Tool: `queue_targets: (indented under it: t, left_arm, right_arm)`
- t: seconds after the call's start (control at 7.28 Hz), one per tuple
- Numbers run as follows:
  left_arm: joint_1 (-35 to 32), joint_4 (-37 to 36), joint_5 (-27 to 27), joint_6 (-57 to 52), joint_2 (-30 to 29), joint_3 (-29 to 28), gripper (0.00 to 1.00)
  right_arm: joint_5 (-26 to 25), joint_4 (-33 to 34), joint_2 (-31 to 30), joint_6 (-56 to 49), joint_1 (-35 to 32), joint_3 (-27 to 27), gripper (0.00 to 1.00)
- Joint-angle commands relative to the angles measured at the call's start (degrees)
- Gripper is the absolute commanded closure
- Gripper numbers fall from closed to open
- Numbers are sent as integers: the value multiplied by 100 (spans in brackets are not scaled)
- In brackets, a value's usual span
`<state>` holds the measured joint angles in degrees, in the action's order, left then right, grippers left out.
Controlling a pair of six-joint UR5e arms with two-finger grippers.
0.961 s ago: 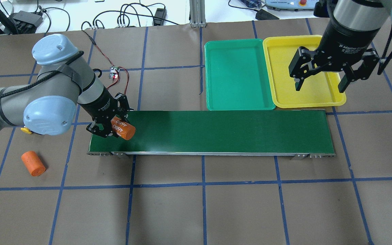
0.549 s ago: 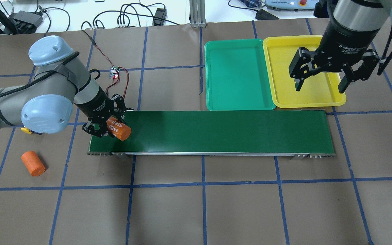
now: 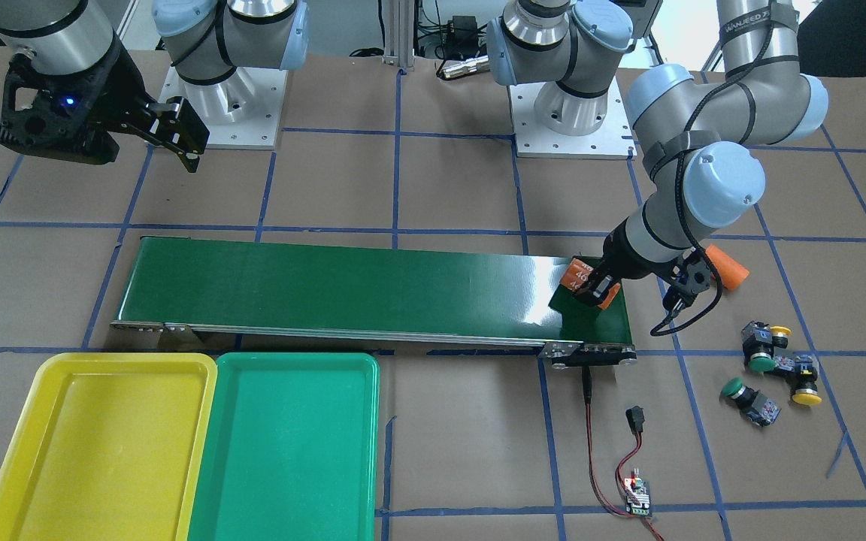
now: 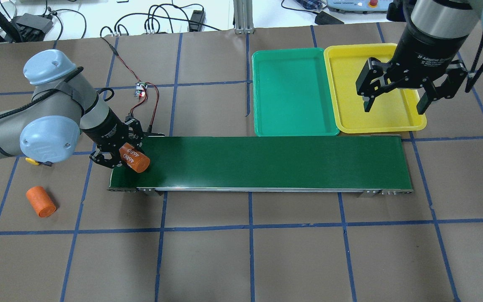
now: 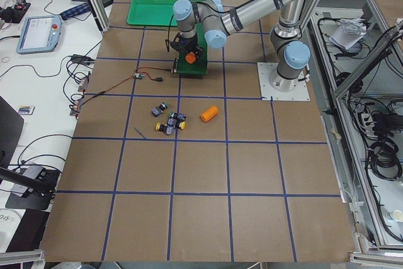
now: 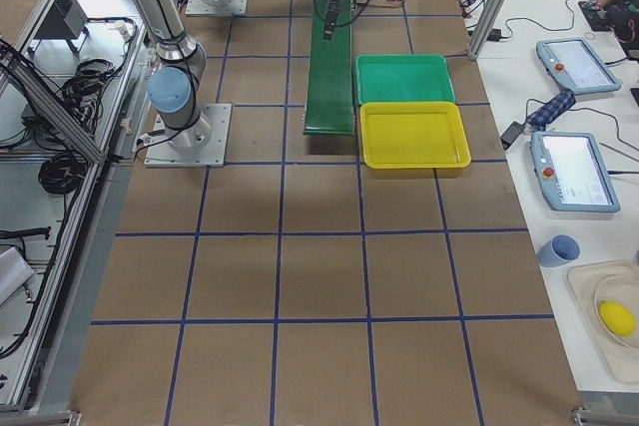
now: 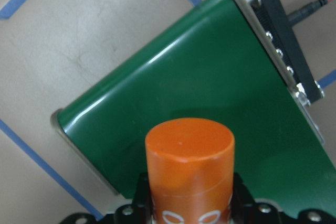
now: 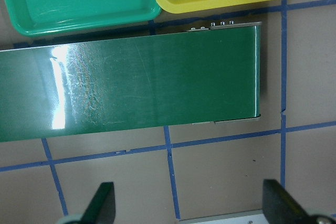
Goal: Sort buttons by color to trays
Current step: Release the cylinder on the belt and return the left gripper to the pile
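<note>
Several buttons (image 3: pixel 767 357) with green and yellow caps lie in a loose cluster on the brown table, off the belt's end on my left side; they also show small in the exterior left view (image 5: pixel 169 118). The green tray (image 4: pixel 294 92) and the yellow tray (image 4: pixel 346 84) sit side by side behind the belt's right half, both bare. My left gripper (image 4: pixel 120 156) is shut on an orange cylinder (image 4: pixel 136 159) marked 4680, over the belt's left end. My right gripper (image 4: pixel 394 110) hangs open high above the belt's right end, holding nothing.
A long dark-green conveyor belt (image 4: pixel 266 161) runs across the middle of the table. A second orange cylinder (image 4: pixel 41 201) lies on the table at the left. A small circuit board (image 4: pixel 141 89) with red and black wires sits behind the belt's left end.
My left gripper has carried the orange cylinder leftward along the belt, toward its left end. The right arm has stayed put.
</note>
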<state>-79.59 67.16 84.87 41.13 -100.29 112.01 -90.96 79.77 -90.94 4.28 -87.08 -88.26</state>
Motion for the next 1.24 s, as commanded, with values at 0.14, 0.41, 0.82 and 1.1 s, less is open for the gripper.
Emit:
queue_targets:
  t: [0.14,0.41,0.82,1.1]
  left_arm:
    - [13,42,12,-35,25,-117,0]
    - [283,357,47,-810,263,-310,0]
    - [2144,343,326,-3305,29,-416,0]
    - [2508,342,503,-3916,-122,-391,0]
  right_arm:
    - [-9,47,-2,3,-11,2,0]
    - [-9,65,24,3,-11,-7,0]
    - [60,118,-2,38,-54,-16,0]
    - [87,442,15,47,-63,-16,0]
